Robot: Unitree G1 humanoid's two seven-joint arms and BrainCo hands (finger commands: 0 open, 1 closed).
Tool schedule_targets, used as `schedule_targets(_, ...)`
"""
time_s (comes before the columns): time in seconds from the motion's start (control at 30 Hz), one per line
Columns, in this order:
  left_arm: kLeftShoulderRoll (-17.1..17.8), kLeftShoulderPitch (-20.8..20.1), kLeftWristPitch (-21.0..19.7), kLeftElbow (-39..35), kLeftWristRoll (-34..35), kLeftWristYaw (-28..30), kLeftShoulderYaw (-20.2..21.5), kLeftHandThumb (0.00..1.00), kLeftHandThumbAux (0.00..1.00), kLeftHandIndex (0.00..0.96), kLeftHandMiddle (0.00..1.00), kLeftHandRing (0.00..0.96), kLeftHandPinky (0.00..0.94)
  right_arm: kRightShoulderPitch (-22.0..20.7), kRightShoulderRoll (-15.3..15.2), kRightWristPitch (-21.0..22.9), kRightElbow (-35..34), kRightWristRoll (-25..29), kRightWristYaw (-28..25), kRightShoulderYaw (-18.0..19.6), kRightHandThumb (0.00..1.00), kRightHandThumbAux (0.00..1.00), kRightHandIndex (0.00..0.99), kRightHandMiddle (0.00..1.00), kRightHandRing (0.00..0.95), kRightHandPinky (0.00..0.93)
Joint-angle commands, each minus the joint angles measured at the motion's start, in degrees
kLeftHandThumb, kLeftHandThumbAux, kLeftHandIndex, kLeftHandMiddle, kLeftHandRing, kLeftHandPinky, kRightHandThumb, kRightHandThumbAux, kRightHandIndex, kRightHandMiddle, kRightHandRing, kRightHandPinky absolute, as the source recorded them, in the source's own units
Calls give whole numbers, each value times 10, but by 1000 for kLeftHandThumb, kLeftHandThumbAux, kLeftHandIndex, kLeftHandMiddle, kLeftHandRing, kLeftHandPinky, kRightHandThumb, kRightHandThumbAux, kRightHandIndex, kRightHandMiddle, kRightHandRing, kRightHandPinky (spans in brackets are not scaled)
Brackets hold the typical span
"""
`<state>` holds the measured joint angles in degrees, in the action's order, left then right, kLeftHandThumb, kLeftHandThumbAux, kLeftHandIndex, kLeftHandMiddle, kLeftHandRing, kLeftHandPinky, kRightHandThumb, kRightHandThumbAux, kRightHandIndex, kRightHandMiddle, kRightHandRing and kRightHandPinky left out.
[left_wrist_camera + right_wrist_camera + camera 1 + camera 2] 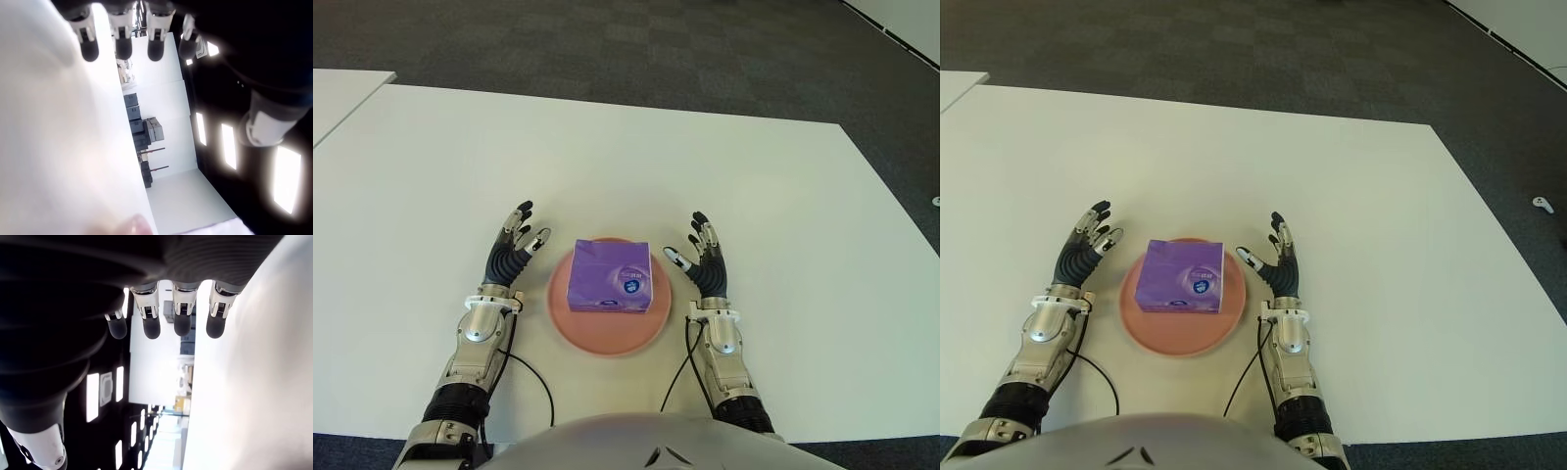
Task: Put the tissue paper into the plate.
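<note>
The round pink plate (607,338) is being occupied by the purple rectangular tissue paper pack (611,276), lying flat inside its rim. It is being flanked by the left robot hand (514,251) and right robot hand (704,258), fingers spread wide, nothing being held, over the white table (607,157).

Both eye views are evenly and brightly lit from above; the white desk (754,215) shows no harsh glare, and shadows are soft and short. The dark floor (607,39) along the top of the frame stays dim. In the wrist views ceiling lights (286,178) bloom into blown-out patches, near surfaces are blurred, and large areas fall into black.
</note>
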<state>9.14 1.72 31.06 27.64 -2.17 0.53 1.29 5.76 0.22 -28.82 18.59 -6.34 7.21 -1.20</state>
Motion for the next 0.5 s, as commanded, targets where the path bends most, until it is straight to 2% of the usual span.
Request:
schedule_targets(0.03,-6,31,-22,30,0,12,-4,0,519,0,0,0,0,43,4,32,25,7,-4,2,68,714,0,0,0,0)
schedule_targets(0.5,-10,29,-18,33,0,8,0,0,527,0,0,0,0,46,11,33,14,12,-10,3,51,720,0,0,0,0)
